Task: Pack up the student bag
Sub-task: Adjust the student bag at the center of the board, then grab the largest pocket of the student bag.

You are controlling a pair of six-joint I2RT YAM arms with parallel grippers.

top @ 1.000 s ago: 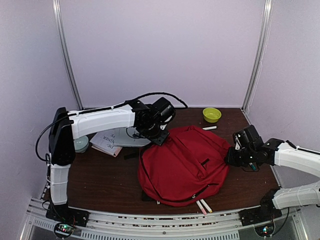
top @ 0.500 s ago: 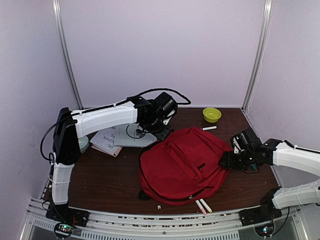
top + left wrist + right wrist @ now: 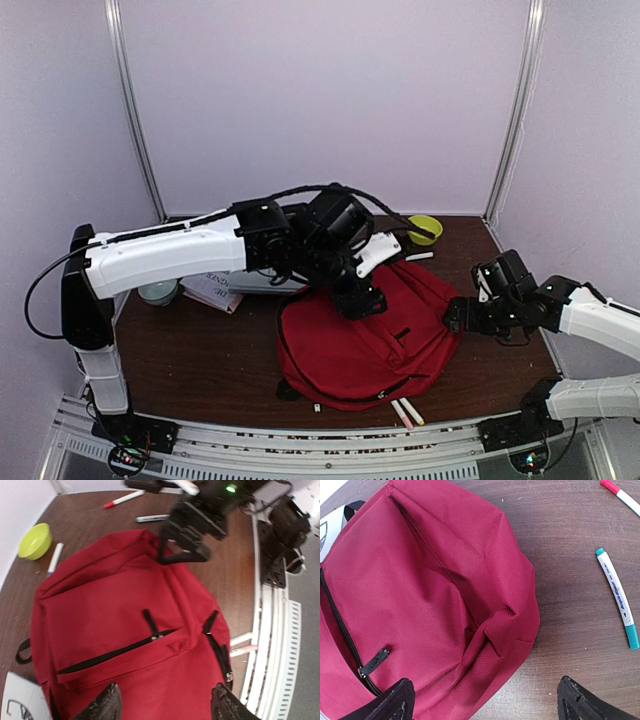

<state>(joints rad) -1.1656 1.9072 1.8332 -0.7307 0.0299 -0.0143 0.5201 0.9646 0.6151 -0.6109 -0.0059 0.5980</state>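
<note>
txt: nothing legible in any view | marker (image 3: 618, 598): tiny dark print along white barrel, too small to read | booklet (image 3: 208, 292): dark print on cover, mostly hidden, too blurry to read | sheet (image 3: 15, 702): black marks at frame edge, cut off, can't tell if letters

You've got plain pale lilac walls (image 3: 330, 100) on three sides and a thin metal post (image 3: 135, 110) in each back corner. Dark brown wood table (image 3: 200, 360), slotted aluminium rail (image 3: 330, 440) along its near edge. Light is soft and even.
</note>
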